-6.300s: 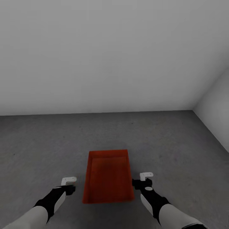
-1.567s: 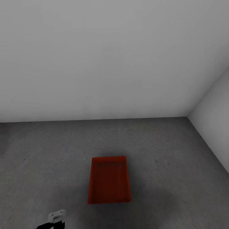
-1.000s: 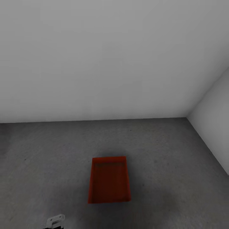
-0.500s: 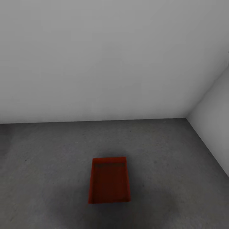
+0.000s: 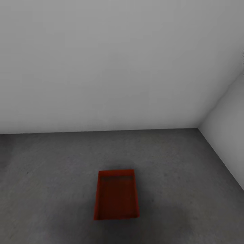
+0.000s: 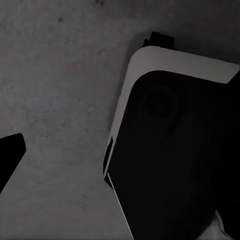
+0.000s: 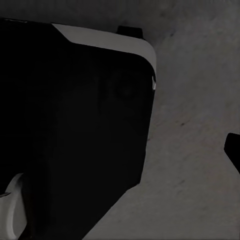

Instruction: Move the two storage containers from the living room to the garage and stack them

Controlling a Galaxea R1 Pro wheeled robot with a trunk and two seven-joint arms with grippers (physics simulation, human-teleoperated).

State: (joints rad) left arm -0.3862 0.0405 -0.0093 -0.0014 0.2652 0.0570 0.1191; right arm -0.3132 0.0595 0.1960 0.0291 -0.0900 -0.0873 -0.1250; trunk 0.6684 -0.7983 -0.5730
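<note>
One orange-red storage container [image 5: 117,195] sits open-topped on the garage's concrete floor [image 5: 189,176].
My pincers' spread: I cannot tell.

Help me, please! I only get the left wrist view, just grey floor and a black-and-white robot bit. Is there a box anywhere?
Observer: Yes. The head view has one orange-red rectangular thin-walled bin on the dark grey speckled concrete floor.
Operator: Is it tipped over?
Observer: No, it sits flat, open side up.
Operator: What's behind it?
Observer: A plain pale grey wall, meeting another wall at the right.
</note>
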